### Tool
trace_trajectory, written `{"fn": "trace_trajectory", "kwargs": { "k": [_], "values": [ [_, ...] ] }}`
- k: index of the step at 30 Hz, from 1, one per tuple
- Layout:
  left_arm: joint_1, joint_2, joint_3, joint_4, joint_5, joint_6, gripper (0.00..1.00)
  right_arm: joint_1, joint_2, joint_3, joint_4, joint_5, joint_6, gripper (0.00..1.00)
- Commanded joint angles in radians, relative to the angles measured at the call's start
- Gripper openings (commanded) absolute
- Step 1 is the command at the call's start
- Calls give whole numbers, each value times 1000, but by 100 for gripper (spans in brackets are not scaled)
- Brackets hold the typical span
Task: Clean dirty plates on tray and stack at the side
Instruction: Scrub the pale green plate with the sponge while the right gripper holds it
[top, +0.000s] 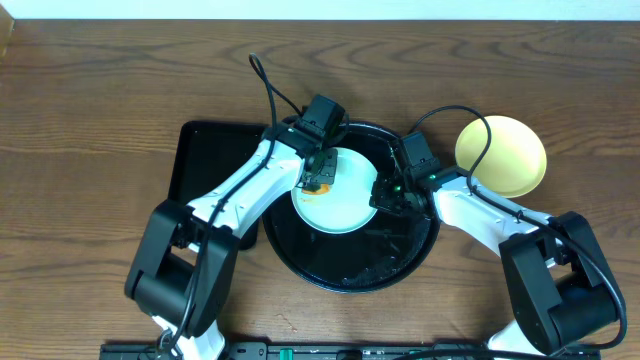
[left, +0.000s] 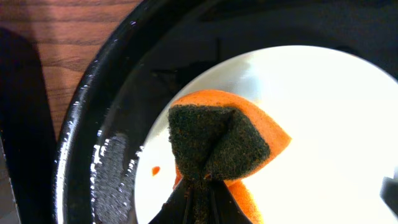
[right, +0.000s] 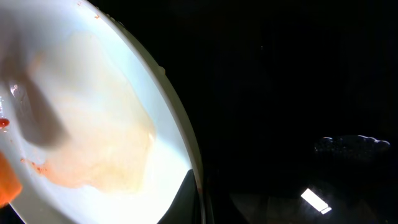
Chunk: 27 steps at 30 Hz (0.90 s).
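Tray (top: 350, 270) holds plate (top: 345, 205) — left end effector (top: 318, 180) pinches sponge (left: 217, 146) on it; right end effector (top: 383, 192) pinches plate rim

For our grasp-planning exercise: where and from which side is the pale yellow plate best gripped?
On the pale yellow plate, probably the rim nearest the robot, pincer coming from that side. It is shallow and lies flat on the table, so only the raised rim offers a pinch.

The desk (top: 90, 90) is matt brown wood-grain. The round tray (top: 345, 270) is glossy black with wet glints. The mint-white plate (top: 345, 205) looks smooth and glazed, as does the yellow plate (top: 500, 155). The sponge (left: 217, 140) is orange foam with a rough, dark scouring face.
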<state>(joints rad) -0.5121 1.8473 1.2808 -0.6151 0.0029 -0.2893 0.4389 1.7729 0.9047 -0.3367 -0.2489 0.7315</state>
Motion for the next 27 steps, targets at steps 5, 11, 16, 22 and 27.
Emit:
{"fn": "trace_trajectory", "kwargs": {
  "k": [5, 11, 16, 22, 27],
  "values": [
    [5, 24, -43, -11, 115, -71, 8, 7, 38, -35, -35, 64, 5, 1],
    [2, 71, -81, -1, 51, -64, 8, 7, 38, -35, -35, 57, 5, 1],
    [3, 86, -81, 29, -207, -64, 9, 7, 38, -35, -35, 57, 5, 1],
    [31, 86, -65, 67, -259, -64, 9, 7, 38, -35, -53, 58, 16, 1],
    [36, 75, -27, 51, -259, -63, 9, 7, 38, -35, -53, 58, 16, 1]
  ]
}}
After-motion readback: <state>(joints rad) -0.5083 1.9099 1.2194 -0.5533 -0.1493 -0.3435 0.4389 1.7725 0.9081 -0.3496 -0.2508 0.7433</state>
